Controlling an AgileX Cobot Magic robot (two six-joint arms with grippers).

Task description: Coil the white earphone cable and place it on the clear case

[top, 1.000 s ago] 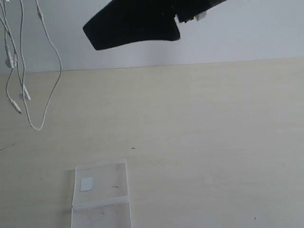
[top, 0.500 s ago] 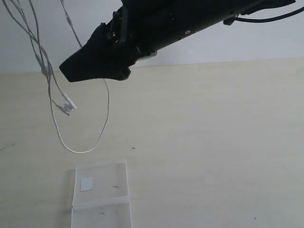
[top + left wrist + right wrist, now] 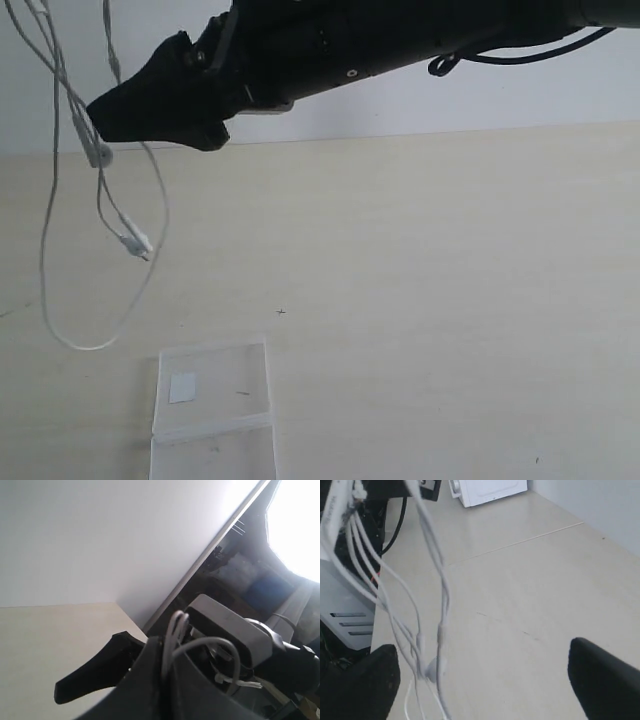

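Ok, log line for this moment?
white earphone cable: hanging in loops | right end effector: open, strands between the jaws | clear case: on table, nothing on it

We note bench (image 3: 450, 300): pale wood-grain laminate, matt, smooth. White earphone cable (image 3: 135, 243): thin smooth white plastic sheath, slight sheen in right wrist view. Clear case (image 3: 215, 375): transparent hard plastic, faintly glossy, edges whitish; white sticker (image 3: 182, 387) on it looks matt, like paper. We read arm casing (image 3: 300, 50), upper middle of frame, as black, matt. Right fingers (image 3: 600, 680): black, matt, no shine.
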